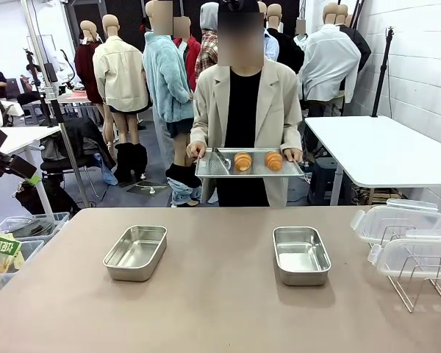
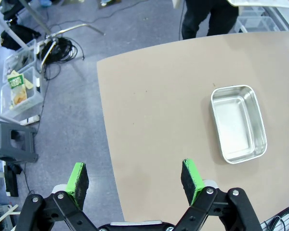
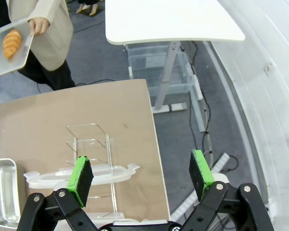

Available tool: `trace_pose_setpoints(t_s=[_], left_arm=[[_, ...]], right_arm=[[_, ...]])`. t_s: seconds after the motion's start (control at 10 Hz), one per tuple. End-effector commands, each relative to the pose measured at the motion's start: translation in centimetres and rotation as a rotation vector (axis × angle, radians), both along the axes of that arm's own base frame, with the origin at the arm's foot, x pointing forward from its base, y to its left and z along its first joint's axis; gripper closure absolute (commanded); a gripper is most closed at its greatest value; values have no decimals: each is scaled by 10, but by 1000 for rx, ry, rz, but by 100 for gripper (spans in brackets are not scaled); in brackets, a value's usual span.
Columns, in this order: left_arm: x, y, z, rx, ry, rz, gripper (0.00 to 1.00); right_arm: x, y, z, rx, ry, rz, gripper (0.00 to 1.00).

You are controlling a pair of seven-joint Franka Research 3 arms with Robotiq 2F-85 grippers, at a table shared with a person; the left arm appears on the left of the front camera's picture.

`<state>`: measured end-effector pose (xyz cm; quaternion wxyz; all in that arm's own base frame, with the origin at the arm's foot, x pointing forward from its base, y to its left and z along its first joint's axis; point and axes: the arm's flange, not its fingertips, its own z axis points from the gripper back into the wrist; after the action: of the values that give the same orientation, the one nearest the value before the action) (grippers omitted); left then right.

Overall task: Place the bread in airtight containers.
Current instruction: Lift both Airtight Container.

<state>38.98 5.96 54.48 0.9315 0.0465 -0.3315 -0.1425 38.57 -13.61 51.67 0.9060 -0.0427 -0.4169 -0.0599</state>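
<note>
So the left croissant (image 1: 242, 161) and right croissant (image 1: 273, 160) sit side by side mid-tray (image 1: 253, 173), which the person holds beyond the table's (image 1: 220, 309) far edge. Meanwhile the left hand (image 2: 135, 180) and right hand (image 3: 140, 175) both gape wide, holding nothing. The croissants look light, flaky and crushable, so I'd pinch gently across the fat middle.
</note>
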Motion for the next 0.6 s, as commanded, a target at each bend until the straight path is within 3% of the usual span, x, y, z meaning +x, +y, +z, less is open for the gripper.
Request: trace_pose_setpoints(t_s=[0.0, 0.5], left_arm=[[2, 0, -1, -5, -5, -4, 0], [2, 0, -1, -5, -5, -4, 0]], right_arm=[[-1, 0, 0, -13, 5, 2, 0], [-1, 0, 0, -13, 5, 2, 0]])
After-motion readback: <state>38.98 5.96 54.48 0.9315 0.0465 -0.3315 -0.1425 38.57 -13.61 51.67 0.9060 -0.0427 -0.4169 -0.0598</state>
